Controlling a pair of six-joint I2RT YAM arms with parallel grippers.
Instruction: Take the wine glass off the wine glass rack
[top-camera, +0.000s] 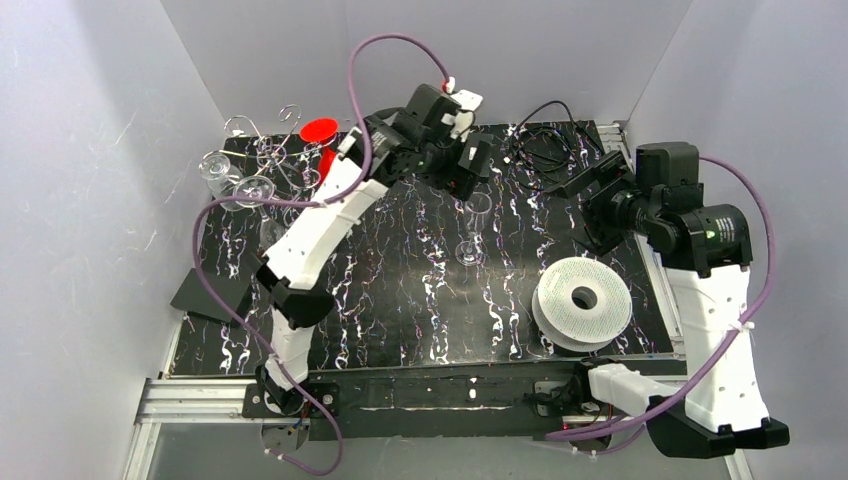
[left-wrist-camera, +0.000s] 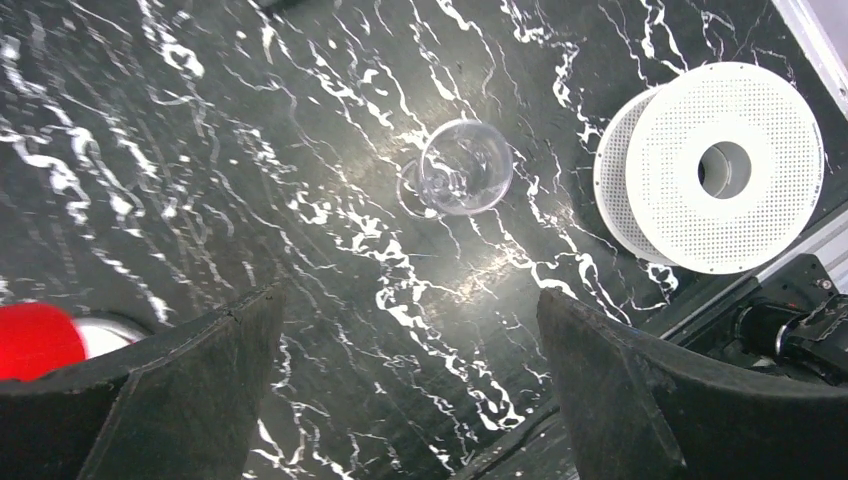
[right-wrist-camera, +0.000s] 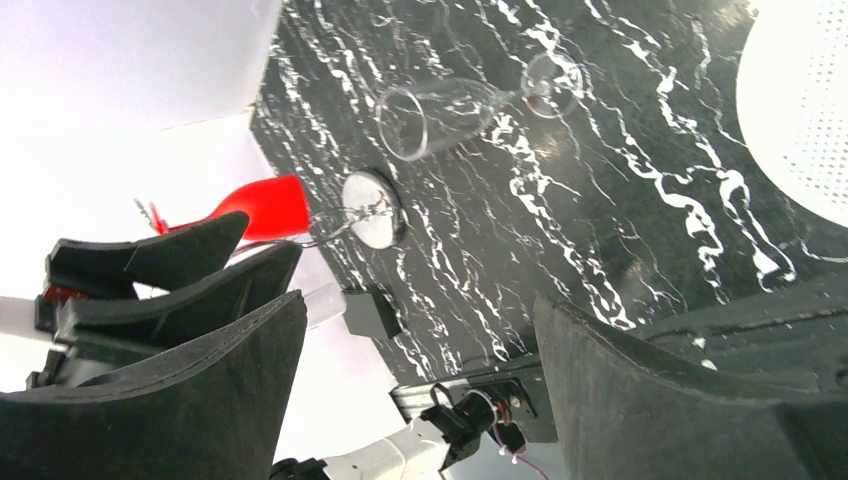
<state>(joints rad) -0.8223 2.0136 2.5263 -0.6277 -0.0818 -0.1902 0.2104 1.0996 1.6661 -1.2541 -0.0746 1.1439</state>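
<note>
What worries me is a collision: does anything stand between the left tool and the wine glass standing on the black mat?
Nothing visible does. The open left tool hangs above the upright wine glass with only air between; the white spool sits off to one side, apart from it.

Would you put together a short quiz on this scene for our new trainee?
1. True or false: the spool sits on the right arm's side of the mat.
2. The clear glass mid-mat is: A on the spool; B upright on the mat; C on its side.
3. Are the left fingers open or shut?
Key: 1 true; 2 B; 3 open, holding nothing.
</note>
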